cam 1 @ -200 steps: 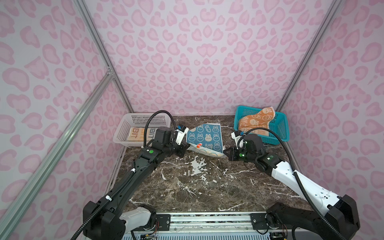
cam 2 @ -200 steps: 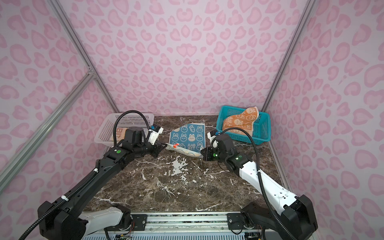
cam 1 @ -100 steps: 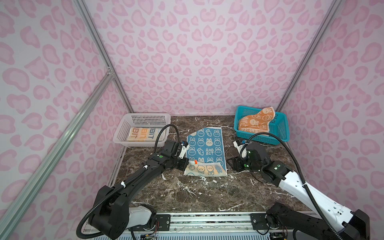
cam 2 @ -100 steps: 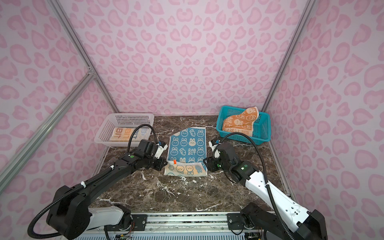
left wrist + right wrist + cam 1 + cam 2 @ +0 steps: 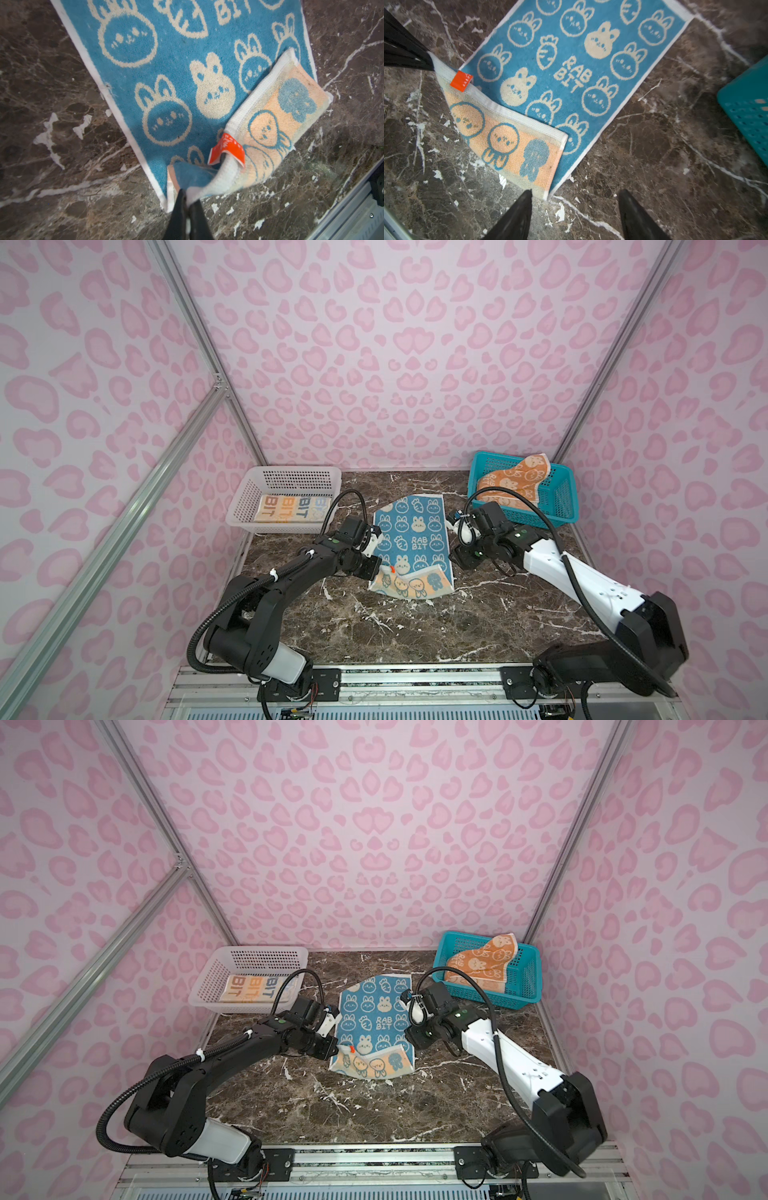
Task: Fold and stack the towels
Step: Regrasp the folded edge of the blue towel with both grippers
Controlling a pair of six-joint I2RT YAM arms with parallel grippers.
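My left gripper (image 5: 188,199) is clamped shut on a near corner of the blue towel (image 5: 166,52), pinching the white hem just beside its orange tag (image 5: 227,148). My right gripper (image 5: 575,193) stands with its jaws apart and nothing between them; one fingertip (image 5: 527,195) is just beside the other near corner.

The blue towel (image 5: 409,531) lies spread in the middle of the marble tabletop (image 5: 395,626), rabbits and "RAB BIT" facing up. Its near edge is turned over into a flap (image 5: 409,585) that shows a peach underside with blue rabbits. The corner I hold is lifted off the stone.

Behind my left arm sits a white basket (image 5: 291,472) with the cream towel (image 5: 293,508) folded flat inside. Close behind my right wrist sits a teal basket (image 5: 561,506); the orange towel (image 5: 515,481) is heaped in it, one corner over the back rim.

That makes three towels, two baskets and my two arms.

The tabletop is dark brown with white veins and pale chips. Walls (image 5: 374,344) printed with pink hearts and blotches close in three sides, with aluminium posts (image 5: 208,352) at the corners.
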